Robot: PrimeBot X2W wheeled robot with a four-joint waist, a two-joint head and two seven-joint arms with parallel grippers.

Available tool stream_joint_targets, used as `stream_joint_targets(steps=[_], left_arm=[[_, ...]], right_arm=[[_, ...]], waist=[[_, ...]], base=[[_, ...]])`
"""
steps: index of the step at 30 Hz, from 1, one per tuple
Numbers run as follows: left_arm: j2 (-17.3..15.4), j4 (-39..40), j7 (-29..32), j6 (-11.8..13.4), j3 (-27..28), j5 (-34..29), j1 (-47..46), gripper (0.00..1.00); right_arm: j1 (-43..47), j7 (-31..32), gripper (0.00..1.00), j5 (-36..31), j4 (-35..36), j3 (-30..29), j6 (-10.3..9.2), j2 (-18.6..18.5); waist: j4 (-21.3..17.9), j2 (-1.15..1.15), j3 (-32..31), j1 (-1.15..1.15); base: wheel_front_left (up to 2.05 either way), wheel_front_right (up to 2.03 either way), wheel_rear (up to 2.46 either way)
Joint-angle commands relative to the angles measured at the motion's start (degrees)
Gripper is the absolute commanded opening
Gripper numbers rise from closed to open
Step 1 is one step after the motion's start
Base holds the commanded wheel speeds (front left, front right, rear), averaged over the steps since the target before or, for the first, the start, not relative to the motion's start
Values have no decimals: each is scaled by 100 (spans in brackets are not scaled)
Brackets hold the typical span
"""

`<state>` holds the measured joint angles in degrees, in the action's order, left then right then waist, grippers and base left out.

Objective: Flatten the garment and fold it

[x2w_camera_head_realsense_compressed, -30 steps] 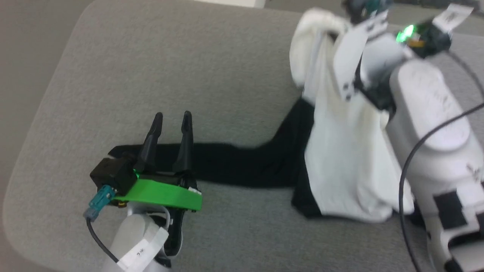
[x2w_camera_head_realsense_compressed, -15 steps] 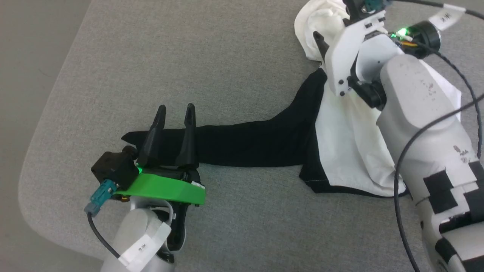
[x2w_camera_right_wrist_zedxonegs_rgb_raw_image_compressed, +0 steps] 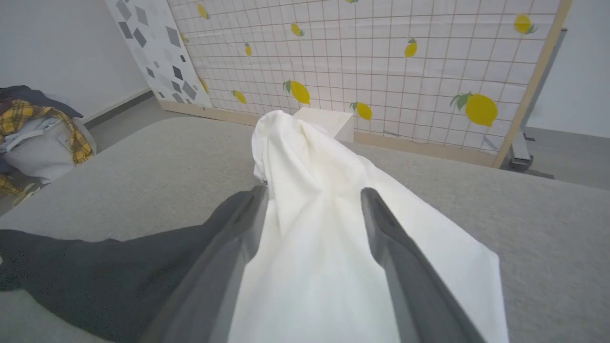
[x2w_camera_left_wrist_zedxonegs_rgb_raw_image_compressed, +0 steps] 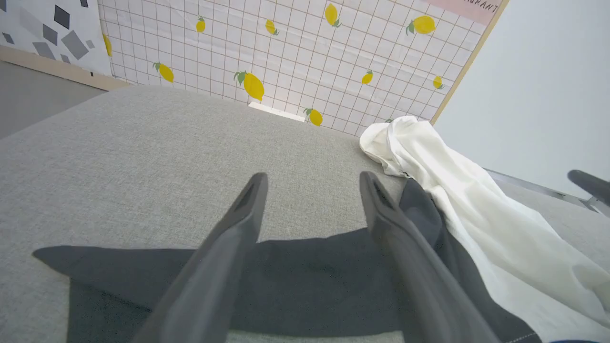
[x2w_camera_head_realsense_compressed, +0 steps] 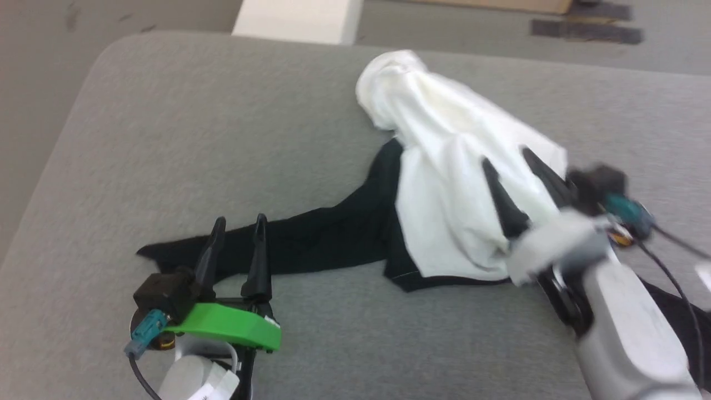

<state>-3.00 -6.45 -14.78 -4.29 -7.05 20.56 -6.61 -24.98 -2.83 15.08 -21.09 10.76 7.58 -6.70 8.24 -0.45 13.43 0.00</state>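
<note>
flattening step: the garment (x2w_camera_head_realsense_compressed: 450, 183) lies bunched; left gripper (x2w_camera_head_realsense_compressed: 240, 218) and right gripper (x2w_camera_head_realsense_compressed: 505, 155) gape empty; next, probably pinch edges and spread.

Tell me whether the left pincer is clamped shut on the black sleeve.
No, the left pincer is open, its two fingers spread apart over the black sleeve with nothing clamped between them.

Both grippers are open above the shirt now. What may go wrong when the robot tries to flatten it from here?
1. The white cotton T-shirt with black sleeves lies bunched on the grey padded surface. The right gripper, open over the white heap, may pinch several layers and lift a lump.
2. The left gripper, open over the long black sleeve, may pull that sleeve alone and drag the shirt instead of spreading it.
</note>
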Motion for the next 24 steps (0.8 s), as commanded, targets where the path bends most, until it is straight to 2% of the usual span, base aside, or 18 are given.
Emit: stream_joint_targets(steps=[1,7,10,13,17,24], left_arm=[[12,-30,-22,-50,12,-46,69,100],[12,-278,-19,-101,-223,-93,126,100],[-12,-483,78,-103,-354,-167,101,100],[-72,-694,444,-52,-514,-289,78,100],[-181,-945,1186,121,-657,-437,24,100],[-328,-1207,2209,652,-600,-610,-151,100]], right_arm=[[389,-48,100,-139,341,-241,-9,45],[1789,50,100,-609,1754,-1255,-9,305],[2206,227,100,-665,2144,-1410,-9,358],[2455,375,100,-631,2387,-1475,-9,376],[2591,464,100,-397,2546,-1470,-9,379],[2598,473,100,-235,2623,-1388,-9,381]], waist=[[-707,44,-648,0],[-907,44,-757,0],[-1018,44,-783,0],[-1126,44,-785,0],[-1243,44,-771,0],[-1387,44,-688,0]], base=[[0,0,0],[0,0,0],[0,0,0],[0,0,0],[0,0,0],[0,0,0]])
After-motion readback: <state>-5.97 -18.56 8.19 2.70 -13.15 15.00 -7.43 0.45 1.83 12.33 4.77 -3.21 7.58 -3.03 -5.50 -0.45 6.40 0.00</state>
